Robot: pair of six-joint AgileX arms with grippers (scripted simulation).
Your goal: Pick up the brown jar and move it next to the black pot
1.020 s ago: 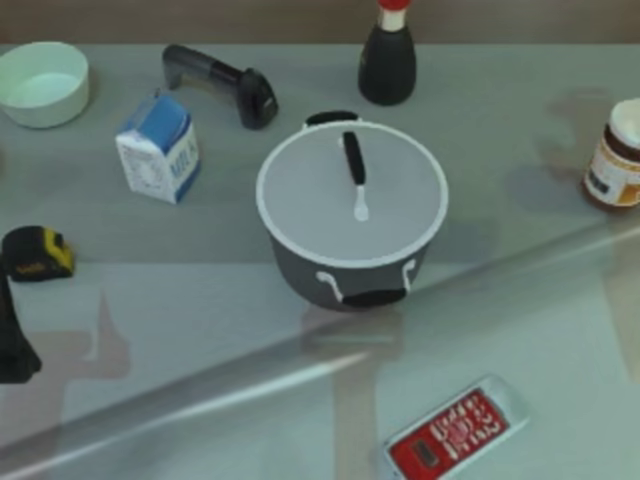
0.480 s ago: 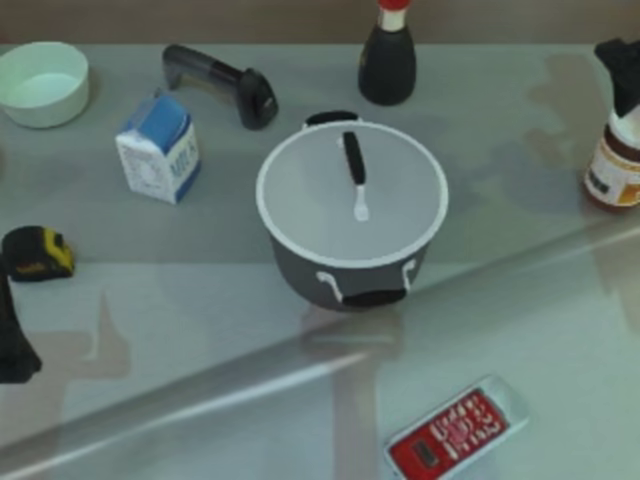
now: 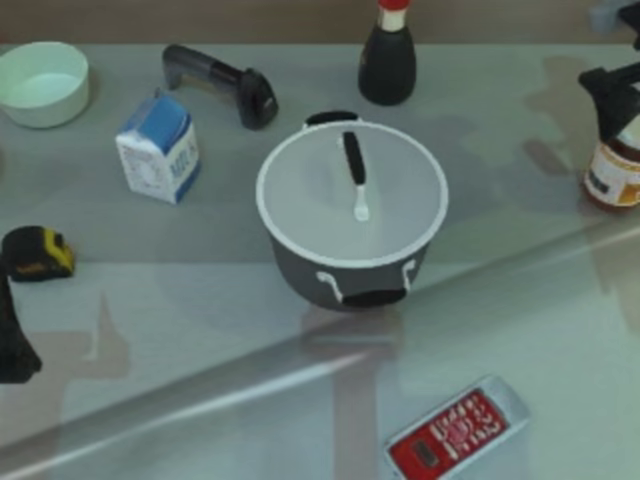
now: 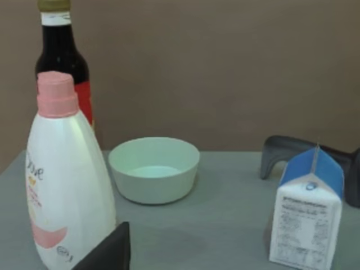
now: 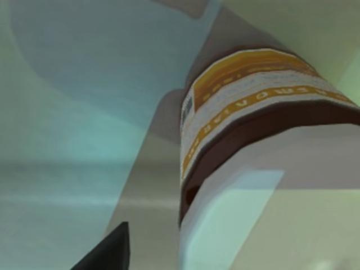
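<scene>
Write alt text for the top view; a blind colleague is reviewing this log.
The right pincer hangs over the brown jar at the table's right edge, well apart from the lidded black pot at centre. Around it lie a milk carton, white bowl, barcode scanner, dark bottle, tape measure and red calculator.

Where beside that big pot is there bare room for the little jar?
Bare table lies between the black pot and the brown jar, where the right gripper hovers. Crowded behind: scanner, milk carton, dark bottle.
</scene>
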